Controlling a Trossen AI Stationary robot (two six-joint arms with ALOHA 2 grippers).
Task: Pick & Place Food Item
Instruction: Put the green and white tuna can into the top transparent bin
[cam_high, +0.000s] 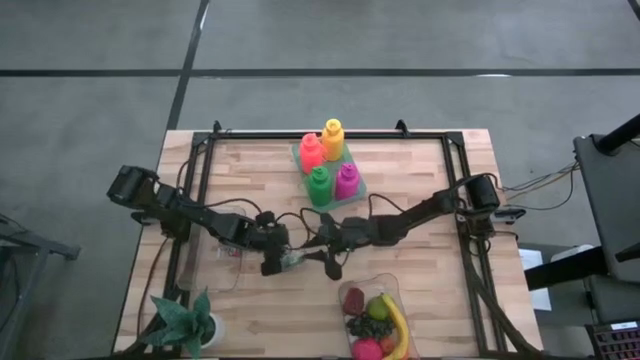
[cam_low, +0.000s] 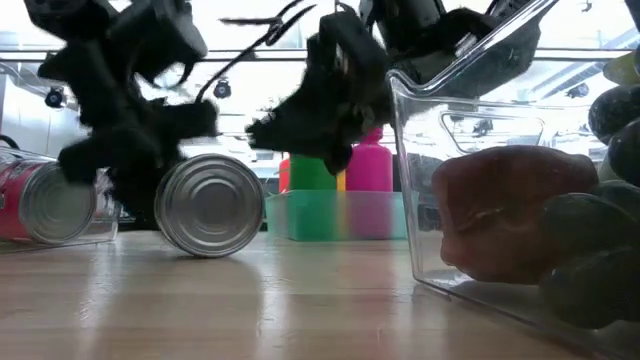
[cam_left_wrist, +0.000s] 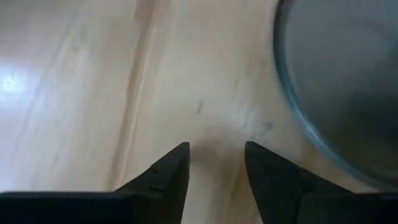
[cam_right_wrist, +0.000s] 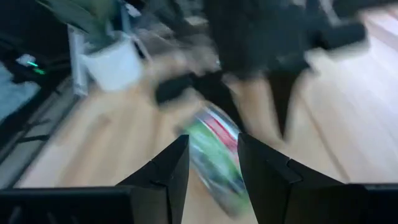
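Observation:
A tin can (cam_high: 293, 260) with a green and red label lies on its side on the wooden table, its silver end (cam_low: 212, 205) facing the near edge. My left gripper (cam_high: 272, 265) stands open just left of the can, pointing steeply down. In the left wrist view only bare wood shows between its fingers (cam_left_wrist: 216, 149), with the can's end (cam_left_wrist: 342, 74) off to one side. My right gripper (cam_high: 330, 265) hovers open just right of the can and above it. The right wrist view shows the can (cam_right_wrist: 214, 155) beyond its fingers (cam_right_wrist: 212, 140).
A clear container (cam_high: 345, 292) of fruit stands at the near right. A clear tray (cam_high: 222, 262) to the left holds a red can (cam_low: 40, 205). Coloured bottles in a green tray (cam_high: 328, 165) stand at the far middle. A potted plant (cam_high: 185, 320) stands near left.

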